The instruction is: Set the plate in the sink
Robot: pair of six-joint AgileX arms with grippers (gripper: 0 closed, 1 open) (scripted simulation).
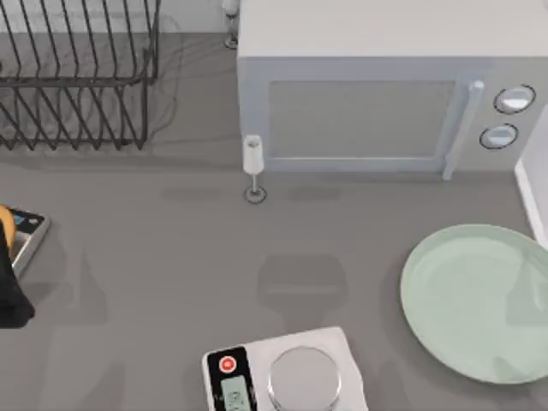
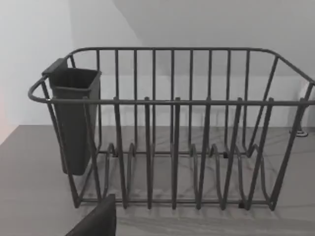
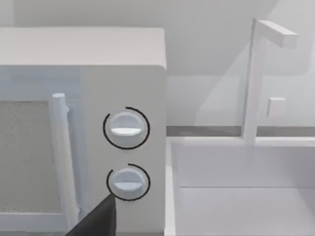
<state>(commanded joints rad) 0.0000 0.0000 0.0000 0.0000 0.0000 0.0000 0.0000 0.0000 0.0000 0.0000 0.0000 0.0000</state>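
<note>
The plate (image 1: 475,300), large, round and pale mint green, lies flat on the grey table at the right, in front of the microwave. The sink's white rim (image 1: 533,201) runs along the table's right edge, just beyond the plate. In the right wrist view the sink (image 3: 170,196) shows as a pale basin beside the microwave, with a white faucet (image 3: 256,73) behind it. A dark part of my right gripper (image 3: 96,221) shows there, facing the microwave knobs. My left arm (image 1: 10,295) is parked at the table's left edge, and a dark part of its gripper (image 2: 96,222) faces the dish rack.
A grey microwave (image 1: 377,94) stands at the back right. A dark wire dish rack (image 1: 77,77) with a cutlery cup (image 2: 74,118) fills the back left. A wine glass (image 1: 253,167) stands mid-table. A scale with a silver pan (image 1: 304,377) sits at the front edge.
</note>
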